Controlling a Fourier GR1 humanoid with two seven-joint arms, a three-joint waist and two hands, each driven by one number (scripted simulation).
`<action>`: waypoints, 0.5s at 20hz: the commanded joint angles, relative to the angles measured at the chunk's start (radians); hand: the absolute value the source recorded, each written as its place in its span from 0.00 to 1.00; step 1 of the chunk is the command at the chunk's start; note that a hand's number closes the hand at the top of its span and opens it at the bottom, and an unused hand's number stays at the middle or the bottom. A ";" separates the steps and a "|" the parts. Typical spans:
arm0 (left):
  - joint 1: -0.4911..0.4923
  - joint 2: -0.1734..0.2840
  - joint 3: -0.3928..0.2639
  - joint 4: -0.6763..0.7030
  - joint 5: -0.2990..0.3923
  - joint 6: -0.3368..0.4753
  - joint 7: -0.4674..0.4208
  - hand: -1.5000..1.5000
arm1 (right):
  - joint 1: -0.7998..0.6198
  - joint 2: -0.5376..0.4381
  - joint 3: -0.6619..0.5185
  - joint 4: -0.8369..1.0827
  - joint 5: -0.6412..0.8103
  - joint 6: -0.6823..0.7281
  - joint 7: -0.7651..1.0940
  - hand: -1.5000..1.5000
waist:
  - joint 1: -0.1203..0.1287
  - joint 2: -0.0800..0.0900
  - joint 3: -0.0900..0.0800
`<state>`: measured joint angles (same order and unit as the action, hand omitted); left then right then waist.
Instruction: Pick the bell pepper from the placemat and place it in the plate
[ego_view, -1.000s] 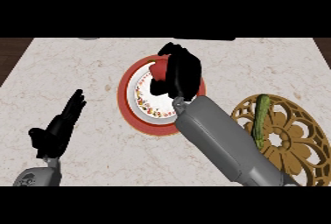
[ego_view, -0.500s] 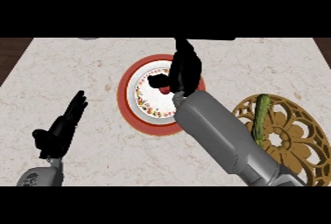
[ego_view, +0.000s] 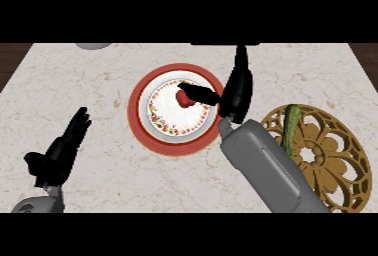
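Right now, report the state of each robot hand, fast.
Left robot hand: open, resting at the lower left, holding nothing.
Right robot hand: open over the plate, bell pepper lying by its thumb.

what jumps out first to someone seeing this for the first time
The red-rimmed plate at the counter's middle draws the eye first, with a red bell pepper lying in it. The right hand hangs open just beside it, thumb stretched over the plate toward the pepper. At the right, a golden openwork placemat bears a green vegetable, while the left hand rests open at the lower left.
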<state>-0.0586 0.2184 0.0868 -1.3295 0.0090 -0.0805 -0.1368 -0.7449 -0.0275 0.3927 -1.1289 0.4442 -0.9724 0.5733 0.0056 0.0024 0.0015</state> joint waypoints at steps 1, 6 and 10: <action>-0.012 -0.011 0.008 -0.032 0.009 0.018 0.040 0.50 | 0.192 -0.057 -0.030 -0.208 -0.134 -0.004 -0.160 0.00 | -0.013 -0.003 0.001; 0.080 0.006 0.011 -0.070 0.022 -0.027 -0.004 0.50 | 0.449 -0.187 -0.035 -0.408 -0.290 0.149 -0.369 0.00 | -0.010 -0.005 0.000; 0.007 -0.005 0.013 -0.021 0.001 -0.002 0.033 0.50 | 0.594 -0.194 -0.077 -0.424 -0.387 0.234 -0.588 0.00 | -0.011 -0.002 0.000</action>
<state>-0.0352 0.2113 0.0917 -1.3646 0.0070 -0.0769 -0.1217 -0.2982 -0.2007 0.3360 -1.4845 0.1442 -0.8095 0.1585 -0.0048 -0.0002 0.0013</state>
